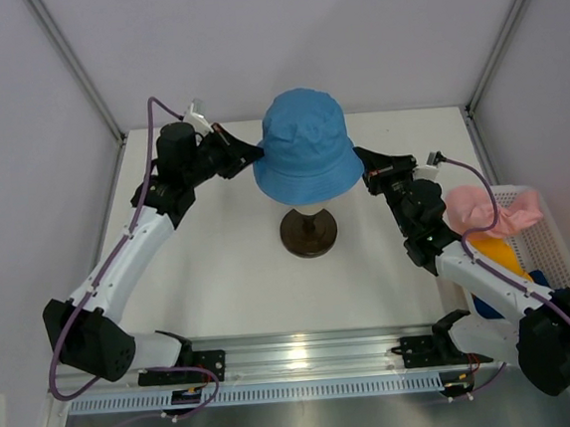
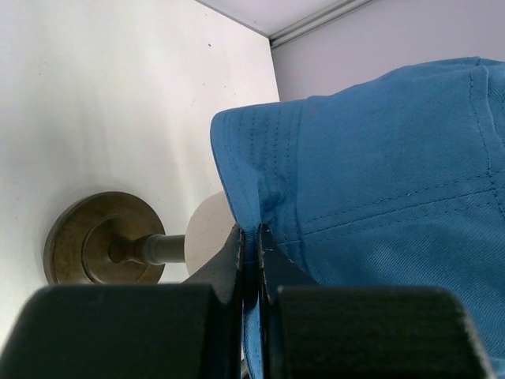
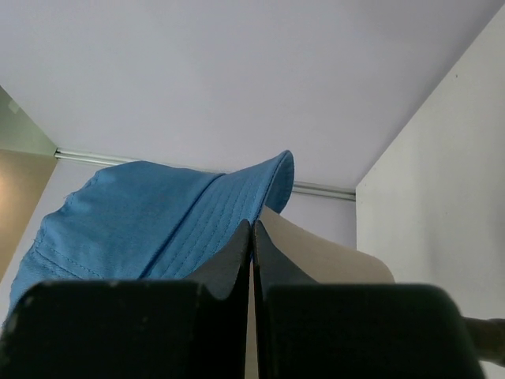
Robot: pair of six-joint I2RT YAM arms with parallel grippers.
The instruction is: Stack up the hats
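Note:
The light blue hat (image 1: 306,142) sits over the cream head form (image 2: 207,233) on its dark round base (image 1: 309,233). My left gripper (image 1: 257,154) is at the hat's left side, shut on its brim. In the left wrist view the blue fabric (image 2: 379,158) runs down between the tips of the left gripper (image 2: 251,230). My right gripper (image 1: 369,174) is at the hat's right brim. In the right wrist view the right gripper (image 3: 252,223) is shut with no fabric showing in the slit. The brim (image 3: 142,221) lies just behind one finger, with the head form (image 3: 331,257) beside it.
A white mesh basket (image 1: 557,235) stands at the right edge behind my right arm. It holds the pink hat (image 1: 489,211), the yellow-orange hat (image 1: 493,250) and some dark blue fabric (image 1: 536,278). Grey walls enclose the white table on the left, back and right.

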